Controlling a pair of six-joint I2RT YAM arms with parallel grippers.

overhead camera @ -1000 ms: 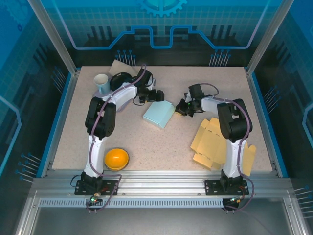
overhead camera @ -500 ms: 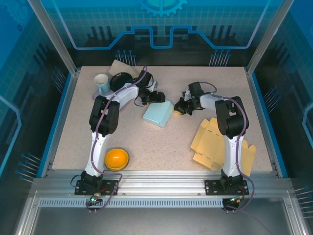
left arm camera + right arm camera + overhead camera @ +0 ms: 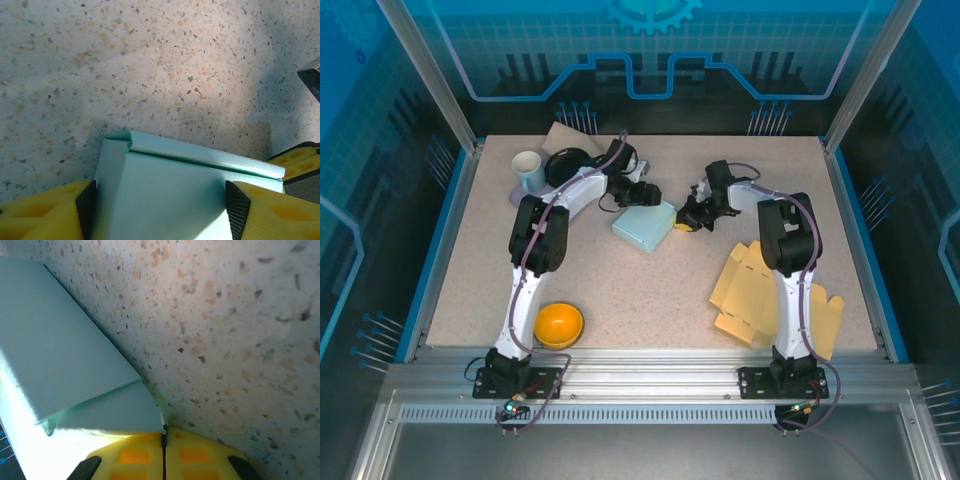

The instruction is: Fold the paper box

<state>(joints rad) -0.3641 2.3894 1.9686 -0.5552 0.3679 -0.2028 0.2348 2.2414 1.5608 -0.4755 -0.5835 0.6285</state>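
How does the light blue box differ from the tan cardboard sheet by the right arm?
The light blue box is folded up into a raised shape; the tan cardboard sheet lies flat and unfolded, flaps spread. The box sits mid-table; the sheet lies toward the near right edge. Both rest on the table.

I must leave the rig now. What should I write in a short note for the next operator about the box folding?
Left end effector: jaws astride the light blue paper box, grip unclear.
Right end effector: shut, tips at the box's right corner flap.
Box: mid-table, between both arms; flat tan cardboard blanks lie near the right arm.
Done: box looks formed, top flap folded over.
Left: probably press the end flaps closed.
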